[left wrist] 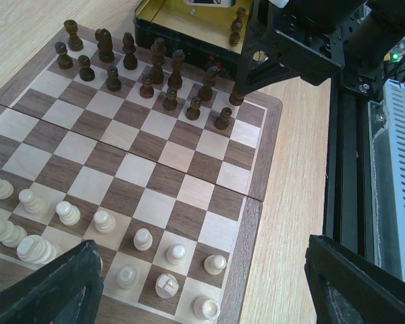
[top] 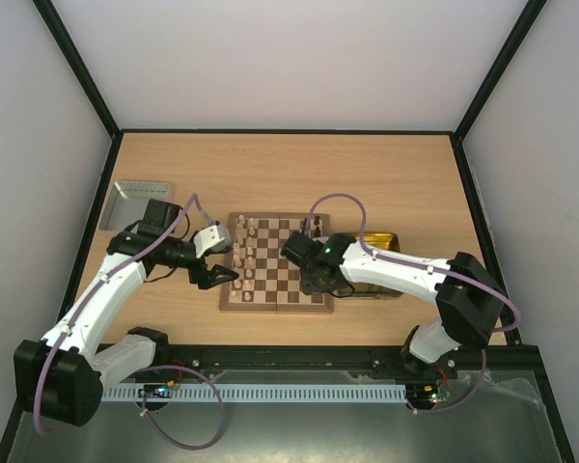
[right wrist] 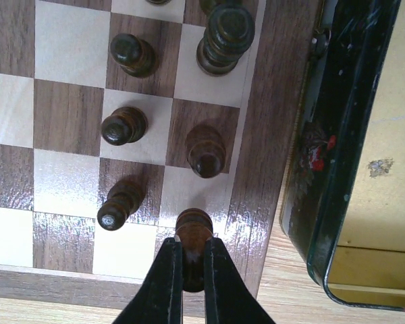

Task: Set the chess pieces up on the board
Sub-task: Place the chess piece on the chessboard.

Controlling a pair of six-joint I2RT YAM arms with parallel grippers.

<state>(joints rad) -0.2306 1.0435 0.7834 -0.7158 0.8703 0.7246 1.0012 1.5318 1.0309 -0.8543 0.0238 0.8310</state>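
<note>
The right claw (right wrist: 192, 255) is closed on a dark piece (right wrist: 194, 226) at the edge square next to the corner, at 4 o'clock of the board (top: 280, 273). Next, I think, it must open and rise straight. The left claw (left wrist: 204, 248) hangs wide over the pale pieces (left wrist: 67, 212) at 9 o'clock.

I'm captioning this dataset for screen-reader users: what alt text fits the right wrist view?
The right claw pinches a dark-brown turned wooden chess piece at the edge of the brown-and-cream checked wooden chessboard. Other dark pieces stand on nearby squares, and a dark-rimmed yellow tray lies beside the board.
</note>
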